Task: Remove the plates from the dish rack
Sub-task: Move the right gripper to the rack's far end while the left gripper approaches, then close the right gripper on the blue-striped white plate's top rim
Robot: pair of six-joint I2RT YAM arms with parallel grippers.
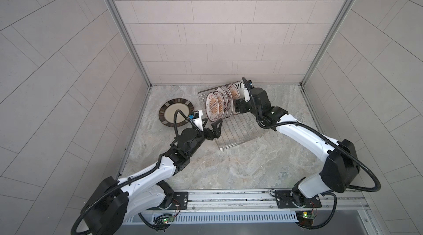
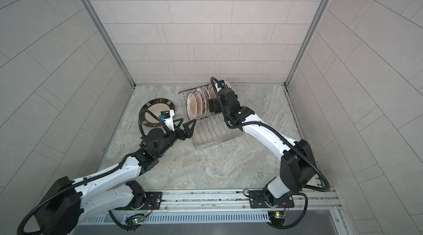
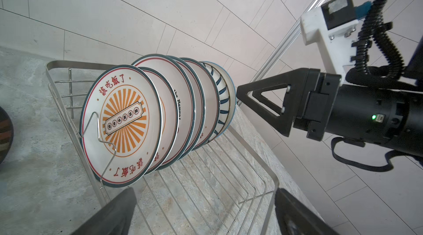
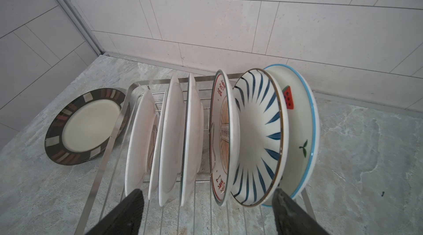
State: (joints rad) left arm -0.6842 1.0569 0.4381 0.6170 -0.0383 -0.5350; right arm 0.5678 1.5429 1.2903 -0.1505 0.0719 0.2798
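**Clerk:** Top views first. Container?

**Checker:** Dish rack [image 1: 242,134], a shallow rectangular silver wire basket, on the grey marbled desk [image 1: 229,172], toward its far side. Contents: round ceramic plates [image 1: 211,108] standing on edge in one row at the rack's far end. The near half is bare.

**Clerk:** Anything out of it?

**Checker:** One item, a brown-rimmed cream plate [image 2: 153,108], flat on the desk just beside the rack. The left pincer [image 2: 188,120] hangs between that plate and the rack, jaws wide, holding nothing.

**Clerk:** Left wrist view.

**Checker:** Seven rims counted in the row, packed close. Front item: white plate with an orange sunburst and red lettering [image 3: 121,126], with a bent wire prong [image 3: 98,130] across its face.

**Clerk:** Right wrist view.

**Checker:** The row from the other side.
- End item: blue-rimmed white plate with a red watermelon slice [image 4: 299,130].
- Nested against it: a white plate with dark-blue stripes [image 4: 258,135].
- Next: a second sunburst plate [image 4: 223,135].
- Then: plain white backs [image 4: 171,142].

The right pincer [image 4: 207,190] sits low before the row, jaws spread, gripping nothing.

**Clerk:** Step in hand?

**Checker:** By judgement, the approach to the second plate. Which one is aimed at cannot be told. The next move calls for jaws narrowed on one rim only, then a straight lift clear of the prongs, with the neighbours left standing.
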